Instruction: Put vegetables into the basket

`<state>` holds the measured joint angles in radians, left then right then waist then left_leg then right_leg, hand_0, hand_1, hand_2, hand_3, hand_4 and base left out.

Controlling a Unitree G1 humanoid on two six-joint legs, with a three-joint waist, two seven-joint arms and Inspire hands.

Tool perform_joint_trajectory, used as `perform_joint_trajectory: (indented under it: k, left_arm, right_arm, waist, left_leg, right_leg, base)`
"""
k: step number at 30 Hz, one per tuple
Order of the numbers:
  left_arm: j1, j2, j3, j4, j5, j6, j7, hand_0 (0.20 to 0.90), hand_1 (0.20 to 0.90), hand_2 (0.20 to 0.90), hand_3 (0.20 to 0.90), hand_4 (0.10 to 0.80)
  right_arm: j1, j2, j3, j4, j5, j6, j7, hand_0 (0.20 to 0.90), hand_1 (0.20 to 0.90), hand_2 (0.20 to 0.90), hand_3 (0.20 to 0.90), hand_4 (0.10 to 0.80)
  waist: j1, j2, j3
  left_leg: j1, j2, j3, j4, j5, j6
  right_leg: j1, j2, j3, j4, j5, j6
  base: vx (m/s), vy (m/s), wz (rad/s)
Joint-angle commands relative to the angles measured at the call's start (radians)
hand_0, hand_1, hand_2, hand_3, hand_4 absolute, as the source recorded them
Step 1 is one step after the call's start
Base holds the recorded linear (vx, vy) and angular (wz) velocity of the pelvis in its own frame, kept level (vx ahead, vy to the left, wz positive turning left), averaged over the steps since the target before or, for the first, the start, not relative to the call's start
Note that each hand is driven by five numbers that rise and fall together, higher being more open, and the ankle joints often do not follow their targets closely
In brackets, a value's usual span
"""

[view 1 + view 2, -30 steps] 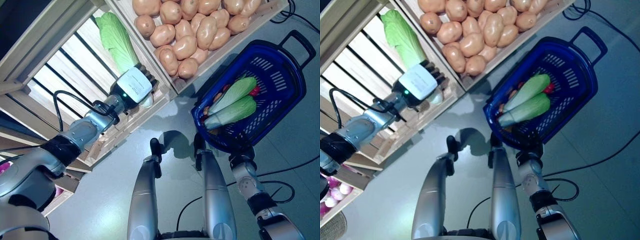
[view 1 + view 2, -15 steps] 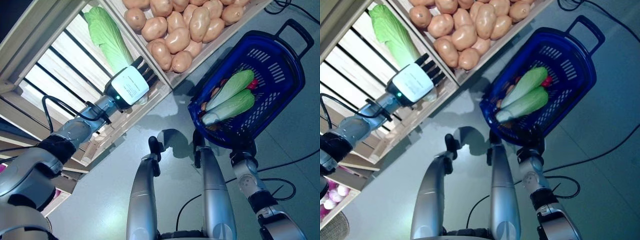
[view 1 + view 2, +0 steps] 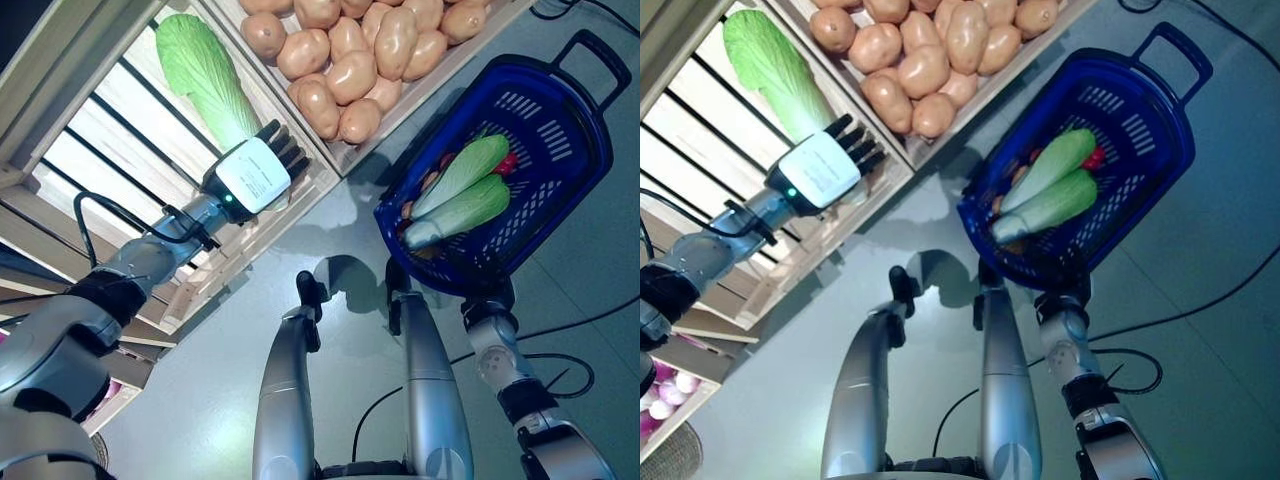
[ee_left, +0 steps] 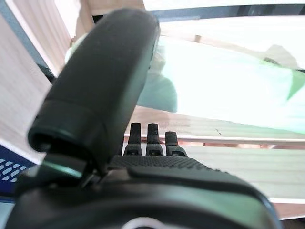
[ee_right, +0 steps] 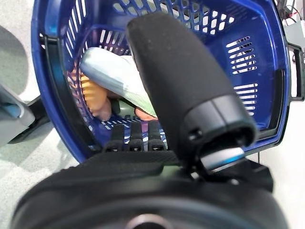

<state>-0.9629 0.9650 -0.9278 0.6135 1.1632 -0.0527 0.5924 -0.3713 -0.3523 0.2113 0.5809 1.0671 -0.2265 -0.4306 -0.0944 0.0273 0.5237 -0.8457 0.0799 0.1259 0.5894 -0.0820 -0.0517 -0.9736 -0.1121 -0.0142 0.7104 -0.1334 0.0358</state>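
Observation:
A long green cabbage [image 3: 200, 75] lies in a slatted wooden crate [image 3: 110, 140]. My left hand [image 3: 252, 175] rests over the cabbage's stem end with its fingers straight; in the left wrist view the pale cabbage [image 4: 228, 86] shows just past the fingers [image 4: 150, 138]. A blue plastic basket [image 3: 570, 170] hangs at the right, with my right hand [image 5: 143, 191] open over its near end from above. Two green cabbages [image 3: 465, 195], something red [image 3: 510, 183] and orange pieces [image 5: 93, 95] lie in the basket.
A wooden crate of several potatoes [image 3: 350, 60] stands next to the cabbage crate, a wooden divider [image 3: 290, 110] between them. Pink and white bulbs [image 3: 665, 400] show in a lower crate at the left. Grey floor lies between the crates and the basket.
The whole view has shifted a little, so the camera moved. My left hand stays at the cabbage's stem end and the basket hangs as before.

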Motion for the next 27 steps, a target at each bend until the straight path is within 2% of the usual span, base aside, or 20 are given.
perform_joint_trajectory:
  k: [1,8,15,20,22,23,24,25,26,27]
  left_arm:
    - [-0.090,0.032,0.098,-0.012,-0.017,0.044,0.066,0.900,0.900,0.900,0.900,0.800]
    - [-0.078,0.022,0.095,0.001,-0.040,0.018,0.009,0.900,0.900,0.900,0.900,0.800]
    - [-0.065,0.034,0.093,-0.015,-0.076,0.073,-0.034,0.900,0.900,0.900,0.900,0.800]
    - [-0.052,0.033,0.098,-0.010,-0.063,0.070,-0.064,0.900,0.900,0.900,0.900,0.800]
    - [-0.041,0.036,0.105,-0.010,-0.071,0.088,-0.082,0.832,0.832,0.832,0.832,0.755]
    - [-0.041,0.036,0.105,-0.009,-0.074,0.091,-0.082,0.691,0.691,0.691,0.691,0.660]
    - [-0.041,0.035,0.106,-0.002,-0.074,0.092,-0.079,0.498,0.498,0.498,0.498,0.532]
    - [-0.042,0.033,0.103,0.000,-0.073,0.093,-0.073,0.368,0.368,0.368,0.368,0.445]
    - [-0.043,0.031,0.100,0.001,-0.073,0.098,-0.069,0.300,0.300,0.300,0.300,0.400]
    - [-0.042,0.032,0.102,-0.002,-0.075,0.103,-0.073,0.300,0.300,0.300,0.300,0.400]
  right_arm:
    - [0.047,-0.063,0.004,-0.056,-0.031,-0.041,0.012,0.900,0.900,0.900,0.900,0.800]
    - [0.043,-0.060,0.013,-0.064,-0.024,-0.047,0.005,0.900,0.900,0.900,0.900,0.800]
    - [0.042,-0.070,0.013,-0.078,-0.014,-0.045,-0.006,0.900,0.900,0.900,0.900,0.800]
    - [0.038,-0.074,0.005,-0.078,-0.017,-0.045,-0.004,0.900,0.900,0.900,0.900,0.800]
    - [0.038,-0.073,0.006,-0.086,-0.017,-0.047,-0.013,0.900,0.900,0.900,0.900,0.800]
    - [0.037,-0.073,0.006,-0.086,-0.016,-0.048,-0.014,0.900,0.900,0.900,0.900,0.800]
    - [0.038,-0.075,0.006,-0.083,-0.012,-0.051,-0.012,0.900,0.900,0.900,0.900,0.800]
    - [0.037,-0.075,0.006,-0.081,-0.010,-0.051,-0.011,0.900,0.900,0.900,0.900,0.800]
    - [0.036,-0.076,0.006,-0.080,-0.009,-0.050,-0.009,0.900,0.900,0.900,0.900,0.800]
    - [0.036,-0.076,0.006,-0.082,-0.009,-0.050,-0.010,0.900,0.900,0.900,0.900,0.800]
  waist:
    - [-0.037,0.043,-0.004]
    - [-0.033,0.042,-0.004]
    - [-0.032,0.044,-0.004]
    - [-0.030,0.048,-0.004]
    - [-0.029,0.046,-0.004]
    - [-0.029,0.046,-0.004]
    - [-0.028,0.045,-0.004]
    - [-0.028,0.044,-0.004]
    - [-0.028,0.044,-0.004]
    - [-0.027,0.043,-0.004]
  left_leg:
    - [-0.056,0.001,0.021,0.006,0.045,0.030]
    - [-0.058,0.000,0.021,-0.005,0.051,0.030]
    - [-0.061,0.004,0.024,-0.009,0.055,0.028]
    - [-0.060,0.001,0.021,-0.013,0.058,0.025]
    - [-0.055,0.000,0.022,-0.016,0.058,0.025]
    - [-0.055,0.000,0.022,-0.016,0.058,0.025]
    - [-0.055,0.001,0.022,-0.017,0.058,0.026]
    - [-0.055,0.001,0.023,-0.017,0.058,0.026]
    - [-0.055,0.002,0.022,-0.017,0.058,0.025]
    - [-0.054,0.002,0.022,-0.019,0.058,0.026]
  right_leg:
    - [0.048,0.005,-0.048,-0.092,0.097,-0.029]
    - [0.046,0.007,-0.052,-0.096,0.098,-0.029]
    - [0.045,0.005,-0.052,-0.101,0.097,-0.027]
    - [0.048,0.003,-0.053,-0.106,0.100,-0.026]
    - [0.054,0.004,-0.053,-0.112,0.100,-0.025]
    - [0.054,0.004,-0.053,-0.112,0.100,-0.025]
    - [0.055,0.003,-0.055,-0.114,0.101,-0.025]
    - [0.056,0.002,-0.056,-0.116,0.101,-0.026]
    - [0.056,0.002,-0.057,-0.116,0.101,-0.026]
    - [0.058,0.002,-0.058,-0.116,0.100,-0.027]
  base:
    - [0.000,0.000,0.00]
    - [0.000,0.000,0.00]
    - [0.000,0.000,0.00]
    - [0.000,0.000,0.00]
    - [0.000,0.000,0.00]
    - [0.000,0.000,0.00]
    - [0.000,0.000,0.00]
    - [0.000,0.000,0.00]
    - [0.000,0.000,0.00]
    - [0.000,0.000,0.00]
